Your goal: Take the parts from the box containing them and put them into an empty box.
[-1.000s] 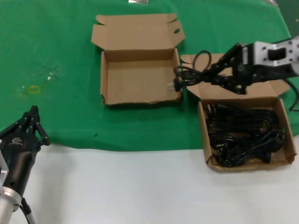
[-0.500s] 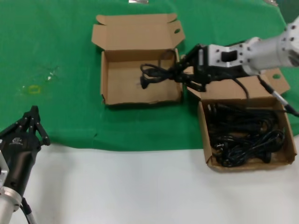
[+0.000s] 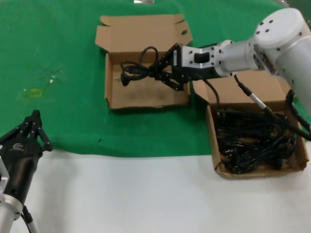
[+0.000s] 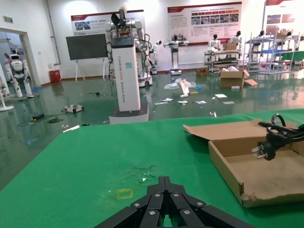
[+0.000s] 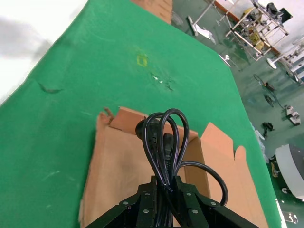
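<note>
From the head view, two shallow cardboard boxes sit on the green cloth [image 3: 58, 39] that covers the far part of the worktop [image 3: 146, 194]. The empty box [image 3: 116, 99] lies toward the middle, lid folded back and away, its brown floor bare. The right gripper [image 3: 163, 74] reaches across above its tray, the fingers closed on a looped power cord [image 3: 138, 69] that hangs in the air over the box interior, plug end pointing toward the robot's left, not touching the floor of the box as far as can be seen. To the right and nearer the robot, the box containing them [image 3: 214, 141] holds a tangled heap of black cords [image 3: 255, 138] filling most of its tray; its lid is partly hidden behind the right arm. The left gripper [image 3: 33, 127] is held still at the near left edge, above the border of the cloth, well apart from both boxes, its fingers drawn together to a point.

In the left wrist view, the left fingers [image 4: 164, 199] sit closed low over the cloth; the empty box [image 4: 237, 175] shows beyond, with the plug [image 4: 262, 148] hanging above its floor.

In the right wrist view, the right fingers [image 5: 147, 202] clamp the cord's loops [image 5: 164, 137], which stand over the bare floor of the empty box [image 5: 114, 171].
</note>
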`<action>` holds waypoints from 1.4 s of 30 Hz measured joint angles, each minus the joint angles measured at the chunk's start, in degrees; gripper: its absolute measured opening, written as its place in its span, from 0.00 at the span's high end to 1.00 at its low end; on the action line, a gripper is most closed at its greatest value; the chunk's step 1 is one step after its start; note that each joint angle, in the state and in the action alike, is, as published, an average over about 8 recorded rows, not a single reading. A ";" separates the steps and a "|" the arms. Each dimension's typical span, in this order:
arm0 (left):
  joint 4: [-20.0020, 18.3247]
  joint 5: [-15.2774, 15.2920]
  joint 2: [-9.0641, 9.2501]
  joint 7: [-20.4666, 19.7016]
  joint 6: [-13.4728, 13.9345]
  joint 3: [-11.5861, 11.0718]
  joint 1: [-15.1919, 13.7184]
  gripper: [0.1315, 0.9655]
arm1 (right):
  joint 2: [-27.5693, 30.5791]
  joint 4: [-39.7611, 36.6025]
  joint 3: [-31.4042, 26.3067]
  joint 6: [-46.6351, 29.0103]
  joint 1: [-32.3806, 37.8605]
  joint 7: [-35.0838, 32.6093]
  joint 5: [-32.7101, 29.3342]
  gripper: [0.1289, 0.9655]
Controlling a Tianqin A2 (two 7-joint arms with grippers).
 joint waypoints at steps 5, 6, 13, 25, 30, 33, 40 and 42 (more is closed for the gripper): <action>0.00 0.00 0.00 0.00 0.00 0.00 0.00 0.99 | -3.76 -9.72 1.83 3.36 2.94 -6.94 2.00 0.90; 0.00 0.00 0.00 0.00 0.00 0.00 0.00 0.99 | -4.32 -11.08 1.94 4.04 3.31 -7.95 2.43 0.90; 0.00 0.00 0.00 0.00 0.00 0.00 0.00 0.99 | -6.21 -14.39 -1.60 7.81 3.75 -10.60 6.96 0.90; 0.00 0.00 0.00 0.00 0.00 0.00 0.00 0.99 | -6.61 -13.09 -14.83 11.64 2.71 -10.47 19.76 0.90; 0.00 0.00 0.00 0.00 0.00 0.00 0.00 0.99 | -6.63 -13.00 -18.64 12.73 2.49 -11.14 23.94 0.90; 0.00 0.00 0.00 0.00 0.00 0.00 0.00 0.99 | -6.63 -13.04 -20.49 13.19 2.37 -11.69 26.13 0.88; 0.00 0.00 0.00 0.00 0.00 0.00 0.00 0.99 | -6.63 -13.10 -23.23 13.86 2.21 -13.44 30.15 0.85; 0.00 0.00 0.00 0.00 0.00 0.00 0.00 0.99 | -6.63 -13.09 -23.75 14.00 2.18 -14.01 31.15 0.85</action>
